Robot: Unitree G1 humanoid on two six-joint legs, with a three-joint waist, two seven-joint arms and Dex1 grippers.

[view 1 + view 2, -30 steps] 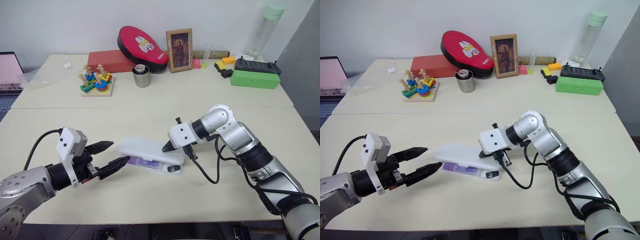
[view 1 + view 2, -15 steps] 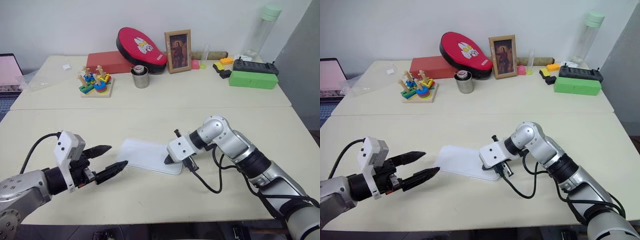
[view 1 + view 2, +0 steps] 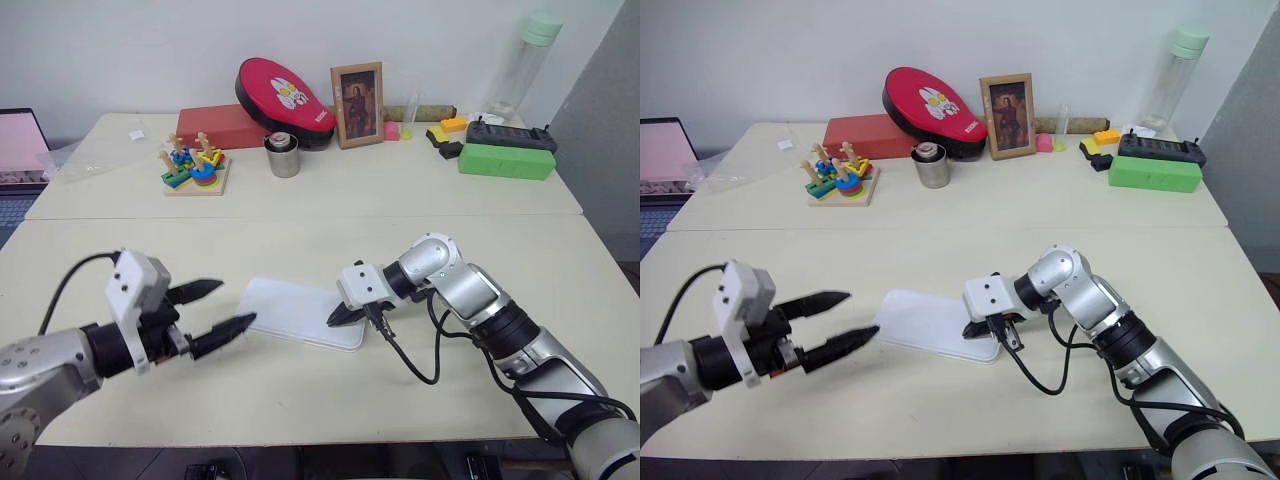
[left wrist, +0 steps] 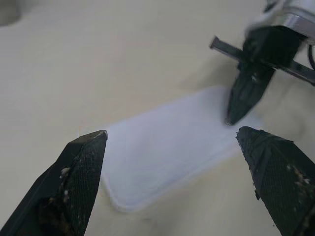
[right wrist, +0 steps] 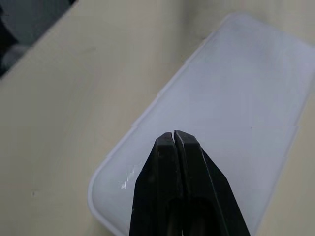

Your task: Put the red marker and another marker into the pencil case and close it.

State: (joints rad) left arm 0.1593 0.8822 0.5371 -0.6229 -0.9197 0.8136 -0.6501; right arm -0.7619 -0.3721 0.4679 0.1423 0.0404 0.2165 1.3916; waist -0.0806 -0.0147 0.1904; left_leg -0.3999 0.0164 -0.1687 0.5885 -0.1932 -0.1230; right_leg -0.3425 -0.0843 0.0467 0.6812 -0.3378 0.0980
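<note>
Pencil case lies flat and closed at near centre of the table. Right gripper, pinched together and empty, presses its right end; left gripper waits spread wide, empty. Probably light, rigid, slippery plastic: best pushed from above.

Setting: an indoor test or demonstration room, not a lived-in home. Two cream tables stand pushed together against a plain white wall. Well beyond both grippers, the far edge carries assorted unrelated props: a wooden stacking toy, framed picture, metal cup, green box, tall bottle.
</note>
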